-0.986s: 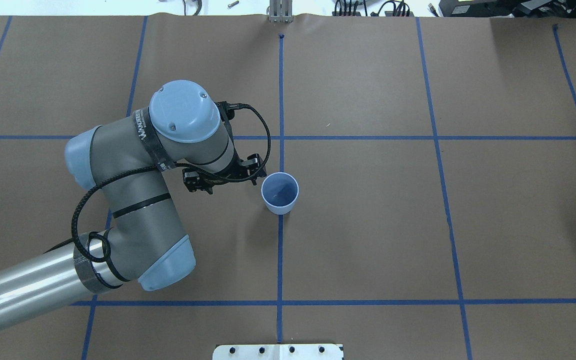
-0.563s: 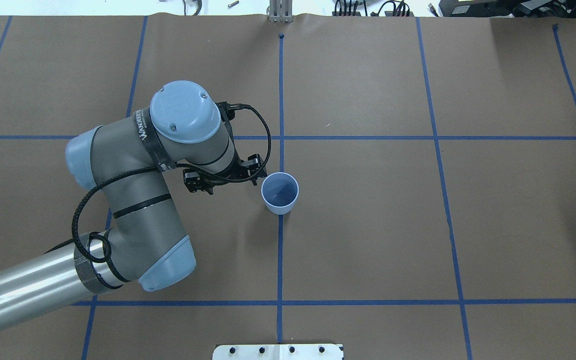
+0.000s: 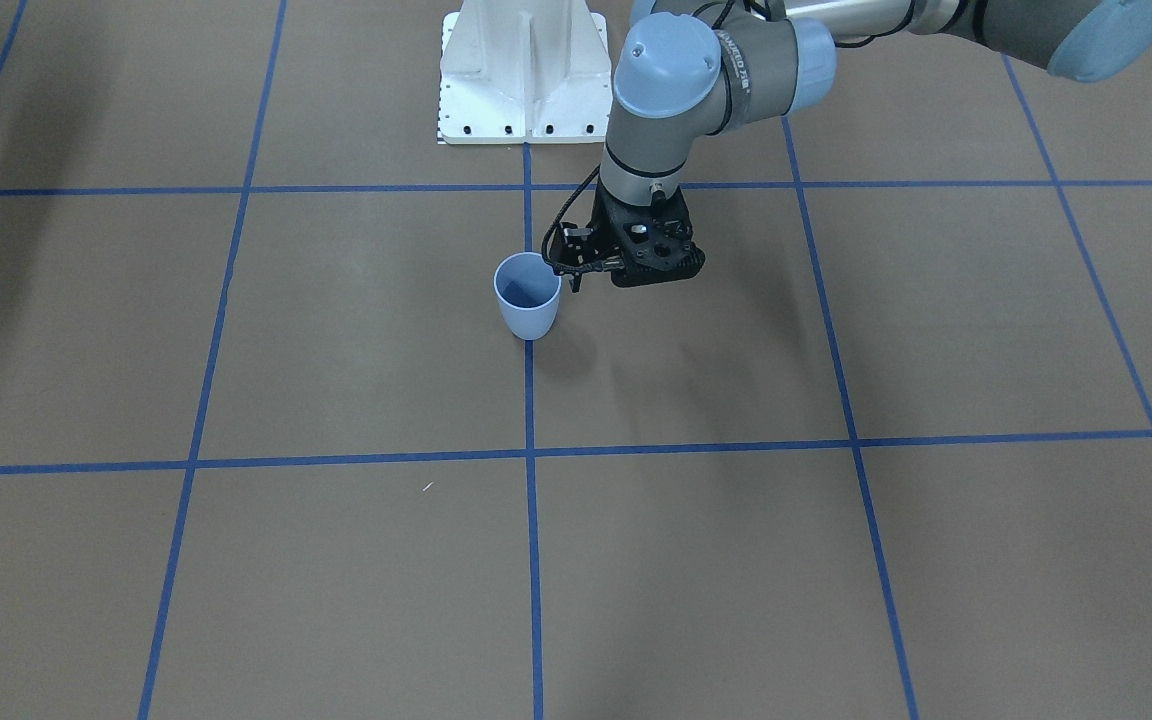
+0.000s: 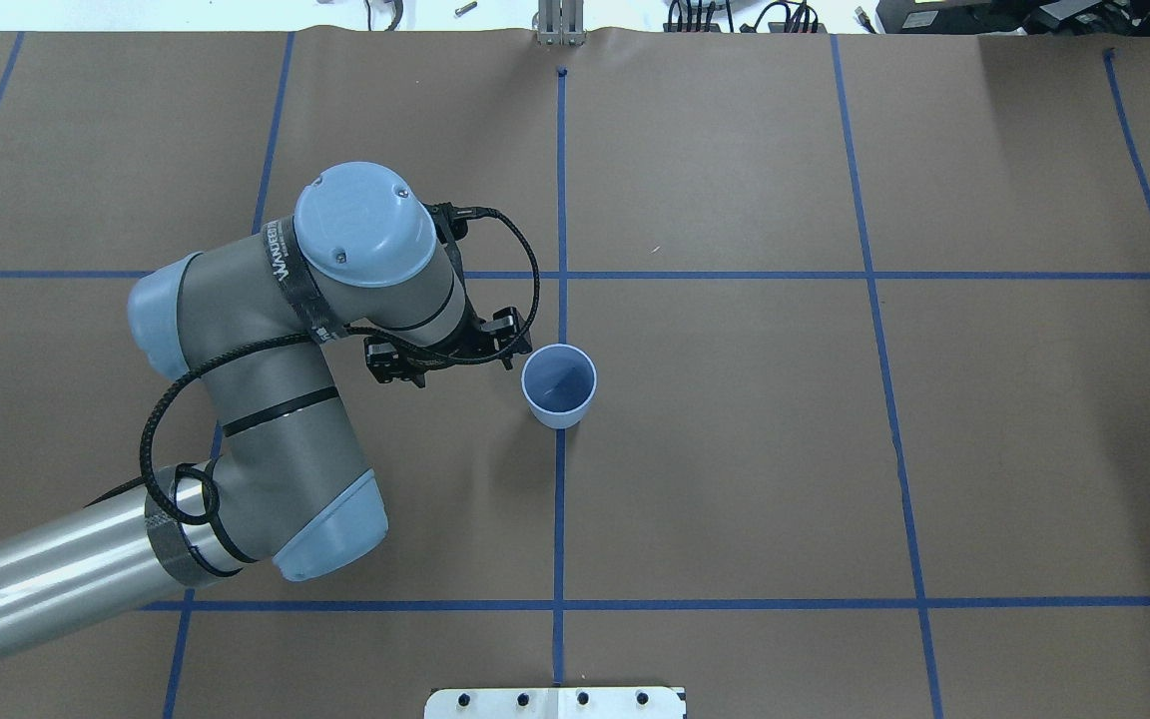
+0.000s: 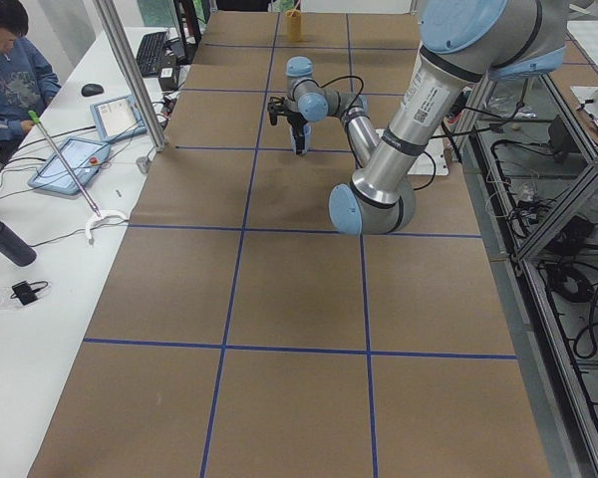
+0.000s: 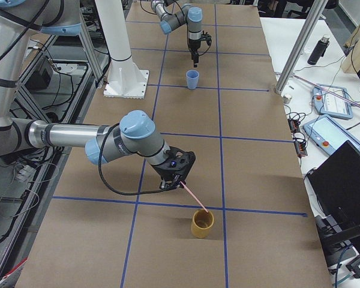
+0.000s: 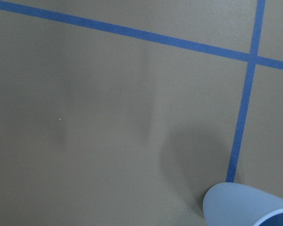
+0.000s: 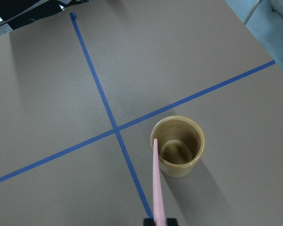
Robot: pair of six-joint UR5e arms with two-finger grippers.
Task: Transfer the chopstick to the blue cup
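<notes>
The blue cup (image 4: 559, 384) stands upright on the table's centre line, also in the front view (image 3: 528, 295). My left gripper (image 3: 648, 272) hangs just beside it, apart from it, and looks open and empty. Only part of the cup's side and rim (image 7: 247, 207) shows in the left wrist view, without fingers. At the table's far right end, my right gripper (image 6: 175, 175) is shut on the pale pink chopstick (image 8: 156, 183). The stick slants down and its tip rests at the rim of a tan cup (image 8: 178, 147). The right gripper (image 8: 159, 220) barely shows at the bottom edge.
The tan cup (image 6: 202, 223) stands near the right end of the table, far from the blue cup (image 6: 192, 78). The white robot base (image 3: 524, 70) stands at the table edge. Brown paper with blue tape lines covers the table. An operator sits at a side desk.
The left gripper has stayed in place. The blue cup has not moved.
</notes>
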